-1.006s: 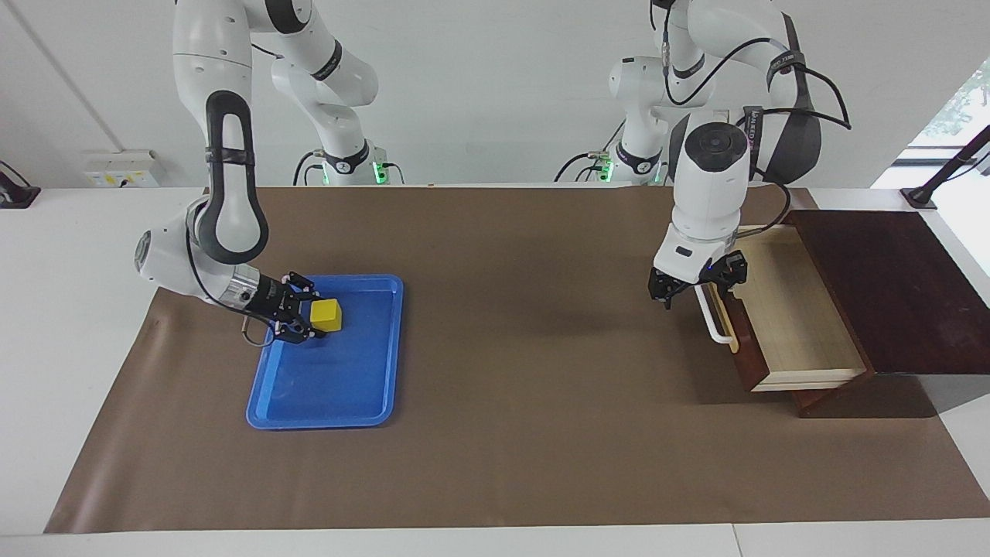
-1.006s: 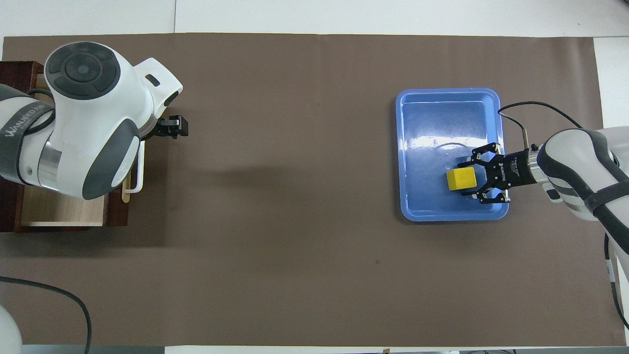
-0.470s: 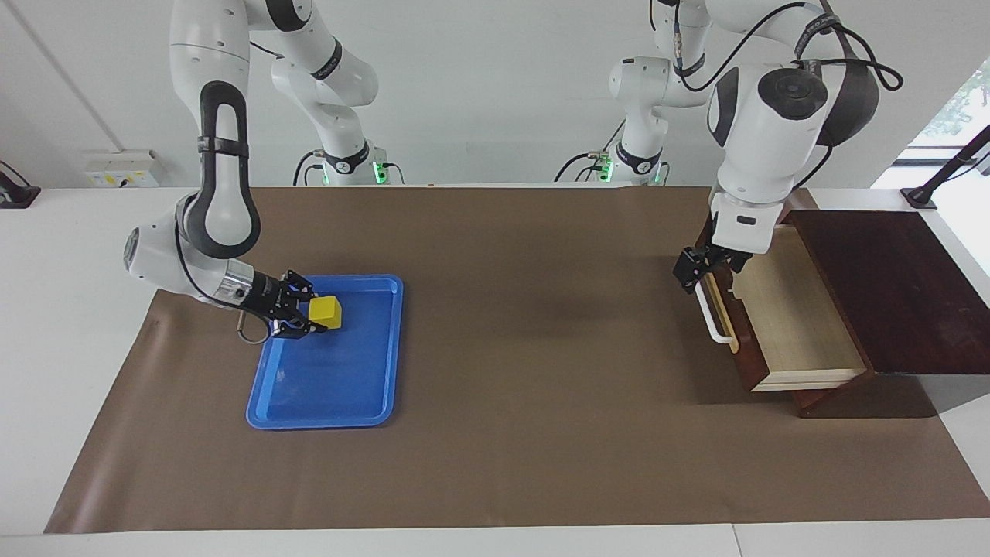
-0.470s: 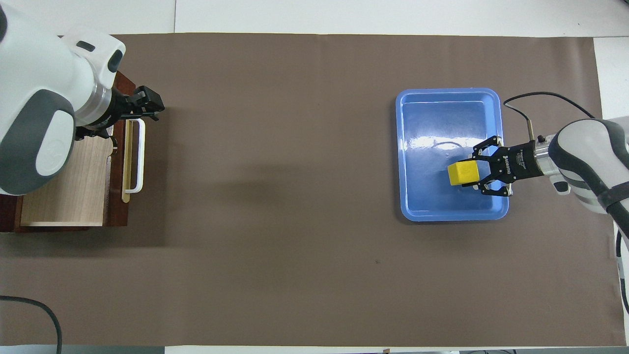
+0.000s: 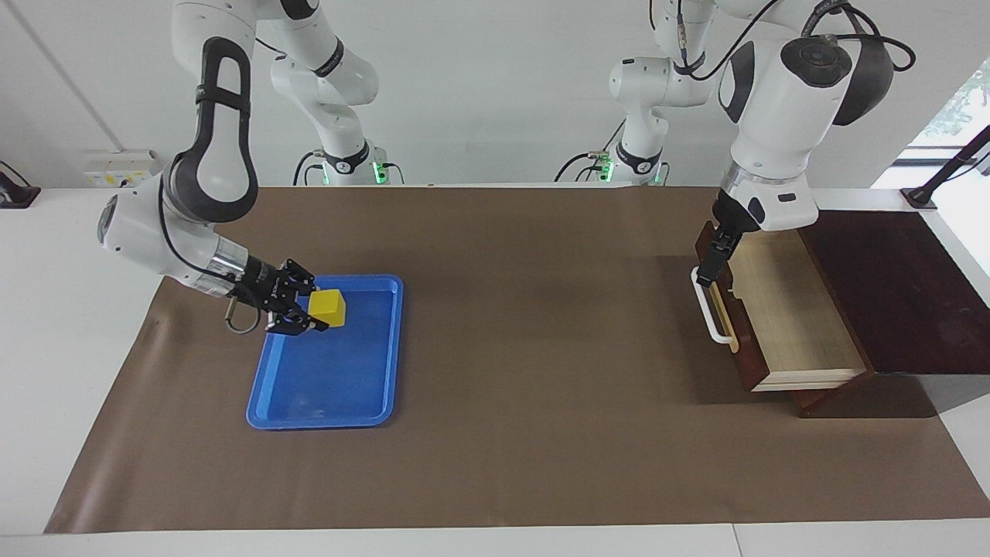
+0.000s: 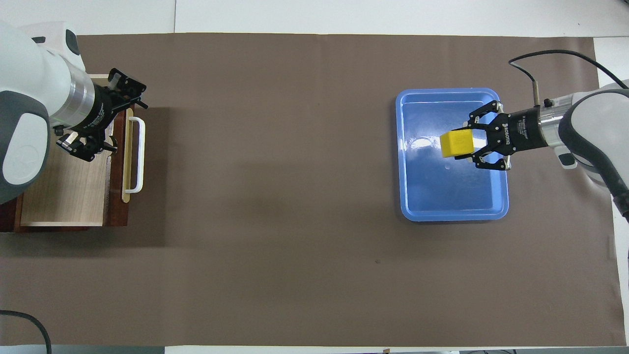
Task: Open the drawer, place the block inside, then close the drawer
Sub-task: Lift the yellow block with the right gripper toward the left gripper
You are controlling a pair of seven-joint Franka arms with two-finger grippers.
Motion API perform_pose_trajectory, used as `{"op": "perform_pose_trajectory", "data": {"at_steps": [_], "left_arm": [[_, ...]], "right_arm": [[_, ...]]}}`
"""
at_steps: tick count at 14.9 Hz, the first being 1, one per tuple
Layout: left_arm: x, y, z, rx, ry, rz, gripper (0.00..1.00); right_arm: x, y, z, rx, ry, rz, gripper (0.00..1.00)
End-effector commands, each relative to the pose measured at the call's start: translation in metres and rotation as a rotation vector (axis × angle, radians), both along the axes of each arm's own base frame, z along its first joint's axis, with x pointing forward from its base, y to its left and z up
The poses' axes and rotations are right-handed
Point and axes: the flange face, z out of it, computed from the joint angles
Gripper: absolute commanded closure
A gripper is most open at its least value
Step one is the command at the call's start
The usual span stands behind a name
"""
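Observation:
The drawer stands pulled out of its dark wooden box at the left arm's end of the table. Its pale inside is bare and its white bar handle faces the table's middle. My left gripper hangs open above the drawer front, touching nothing. The yellow block is off the floor of the blue tray. My right gripper is shut on it from the side.
A brown mat covers most of the white table. The dark box top reaches to the table's edge at the left arm's end. The blue tray holds nothing else.
My right gripper has shut on the block and lifted it off the tray floor. The left gripper has risen from beside the handle to above the drawer front.

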Motion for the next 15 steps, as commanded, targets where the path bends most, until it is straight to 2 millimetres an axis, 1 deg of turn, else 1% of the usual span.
{"op": "perform_pose_trajectory", "data": {"at_steps": [1,2,4,5,6,7,8,9,10,11,13,14,15], "left_arm": [[0.0,0.0,0.003,-0.054,0.008,0.21,0.0],[-0.002,-0.002,0.005,-0.058,0.009,0.286,0.0],[-0.005,-0.009,0.004,-0.065,0.014,0.484,0.0],[-0.007,-0.016,0.005,-0.062,0.014,0.576,0.0],[-0.011,-0.032,0.005,-0.066,0.012,0.592,0.0],[-0.014,-0.043,0.005,-0.074,0.013,0.628,0.0],[-0.014,-0.047,0.005,-0.084,0.009,0.671,0.0],[-0.016,-0.058,0.003,-0.085,0.013,0.69,0.0],[-0.02,-0.071,0.002,-0.082,0.019,0.681,0.0],[-0.023,-0.09,0.008,-0.089,0.015,0.676,0.0],[-0.012,-0.118,0.0,-0.083,0.036,0.75,0.0],[-0.009,-0.14,-0.004,-0.074,0.043,0.761,0.0],[-0.01,-0.155,-0.006,-0.064,0.053,0.768,0.0]], "right_arm": [[0.009,0.034,0.017,0.0,0.004,-0.019,1.0],[0.01,0.052,0.023,0.001,0.016,-0.02,1.0],[0.01,0.094,0.037,0.002,0.037,-0.021,1.0],[0.012,0.121,0.05,-0.002,0.054,-0.053,1.0],[0.012,0.147,0.057,-0.004,0.06,-0.067,1.0],[0.008,0.178,0.06,-0.004,0.062,-0.085,1.0],[0.005,0.196,0.063,-0.003,0.067,-0.111,1.0],[0.003,0.213,0.064,-0.002,0.069,-0.144,1.0],[-0.001,0.231,0.065,-0.001,0.066,-0.155,1.0],[-0.008,0.253,0.066,0.0,0.061,-0.153,1.0],[-0.018,0.286,0.068,0.004,0.048,-0.161,1.0],[-0.023,0.297,0.068,0.005,0.043,-0.15,1.0],[-0.025,0.305,0.062,0.003,0.046,-0.144,1.0]]}}
